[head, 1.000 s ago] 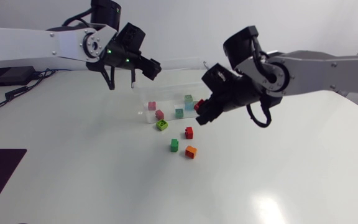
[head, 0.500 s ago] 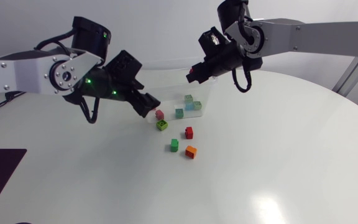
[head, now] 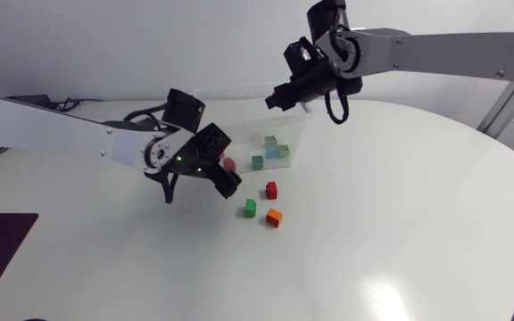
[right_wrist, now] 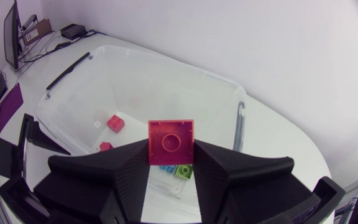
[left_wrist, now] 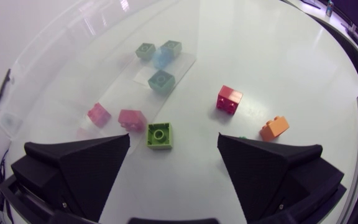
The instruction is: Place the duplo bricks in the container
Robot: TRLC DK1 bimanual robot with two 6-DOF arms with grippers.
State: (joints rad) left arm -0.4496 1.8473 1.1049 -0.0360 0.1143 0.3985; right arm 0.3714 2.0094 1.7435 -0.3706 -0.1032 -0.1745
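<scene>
My left gripper (left_wrist: 174, 138) stands open just above the table, with a lime green brick (left_wrist: 160, 135) lying between its fingers, untouched. Beside it on the table lie a red brick (left_wrist: 229, 99), an orange brick (left_wrist: 274, 127) and a green brick (head: 250, 208). In the head view the left gripper (head: 225, 182) hides the lime brick. My right gripper (right_wrist: 170, 149) is shut on a red brick (right_wrist: 170, 140), held high over the clear container (right_wrist: 166, 59). Pink (left_wrist: 132, 119), teal (left_wrist: 161, 81) and green bricks (left_wrist: 145, 51) lie inside the container.
The clear container (head: 298, 134) stands at the table's far middle, with a dark latch handle (right_wrist: 239, 127) on its side. The red (head: 271, 189) and orange (head: 274, 217) bricks lie just right of the left gripper. Cables and a black box lie at the far left.
My left gripper came down from over the container to the lime brick on the table. My right gripper carried the red brick a little higher over the container.
</scene>
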